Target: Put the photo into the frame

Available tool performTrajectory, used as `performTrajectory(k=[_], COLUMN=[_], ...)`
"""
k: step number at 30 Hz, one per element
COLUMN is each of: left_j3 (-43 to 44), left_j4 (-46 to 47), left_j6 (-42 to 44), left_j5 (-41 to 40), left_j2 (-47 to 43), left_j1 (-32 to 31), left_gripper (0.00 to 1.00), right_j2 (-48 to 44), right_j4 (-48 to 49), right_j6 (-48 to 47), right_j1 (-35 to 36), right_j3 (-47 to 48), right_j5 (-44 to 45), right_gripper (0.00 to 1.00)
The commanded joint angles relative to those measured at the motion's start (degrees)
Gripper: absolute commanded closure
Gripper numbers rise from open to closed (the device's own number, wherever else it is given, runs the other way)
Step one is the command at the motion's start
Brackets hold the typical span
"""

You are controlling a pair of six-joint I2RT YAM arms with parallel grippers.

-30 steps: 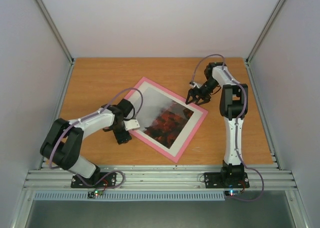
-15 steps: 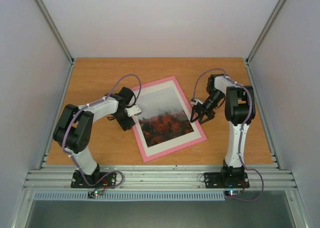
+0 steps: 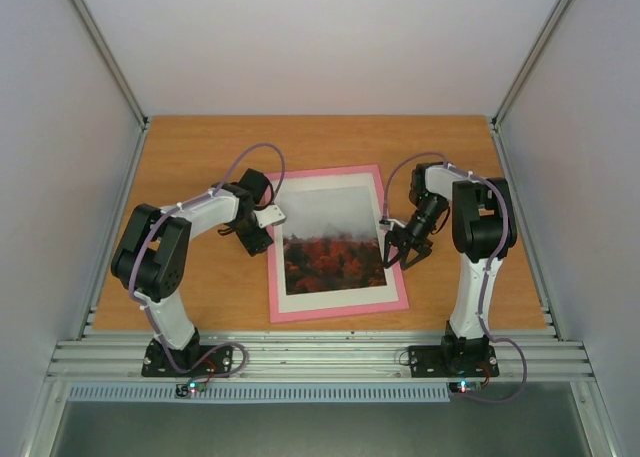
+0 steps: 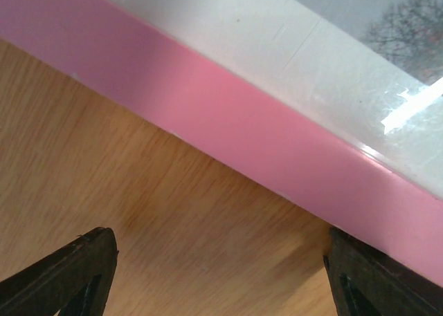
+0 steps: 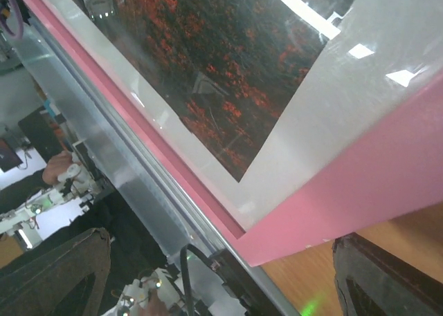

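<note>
Your left pincer (image 3: 257,239) is spread wide, holding nothing, low beside the left edge of the frame (image 3: 338,311). Your right pincer (image 3: 402,254) is likewise released, at the right edge. The frame lies flat in the middle of the table (image 3: 200,147), with the photo (image 3: 334,249) inside it, bordered by a white mat (image 3: 330,299).

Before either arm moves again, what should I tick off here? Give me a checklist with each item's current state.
1. Photo sits in the frame, behind the white mat: ok.
2. Frame lies flat, face up on the table: ok.
3. Left gripper open and holding nothing, beside the left rim: ok.
4. Right gripper open and holding nothing, at the right rim: ok.
5. Fingers clear of the frame: cannot tell, both grippers sit very close to the rim.
6. Back of the frame closed: cannot tell, it is hidden underneath.
</note>
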Motion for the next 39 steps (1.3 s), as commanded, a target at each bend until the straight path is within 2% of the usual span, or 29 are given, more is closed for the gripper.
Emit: performTrajectory(k=[1, 21, 28, 32, 39], left_j3=[0.5, -2.5, -2.7, -3.4, -2.4], left_j4=[7.6, 8.8, 7.9, 6.5, 2.2], left_j6=[0.4, 1.4, 0.9, 0.5, 2.3], left_j5=[2.2, 1.4, 1.6, 1.9, 2.8], left_j2=[2.3, 1.4, 0.4, -1.9, -9.0], left_j1=[-0.4, -0.4, -0.3, 0.9, 5.4], left_gripper=[0.16, 0.16, 0.16, 0.13, 0.05], right_j2=[-2.6, -4.9, -5.8, -6.3, -6.4], right_j4=[2.4, 5.6, 7.6, 6.7, -1.3], right_j6=[-0.4, 2.0, 3.7, 4.7, 4.1], right_j1=[2.6, 5.8, 5.3, 2.2, -3.7], right_j3=[-1.9, -7.1, -6.4, -3.0, 11.2], right_j5=[-4.4, -6.6, -3.3, -2.5, -4.1], right_gripper=[0.12, 0.12, 0.11, 0.09, 0.07])
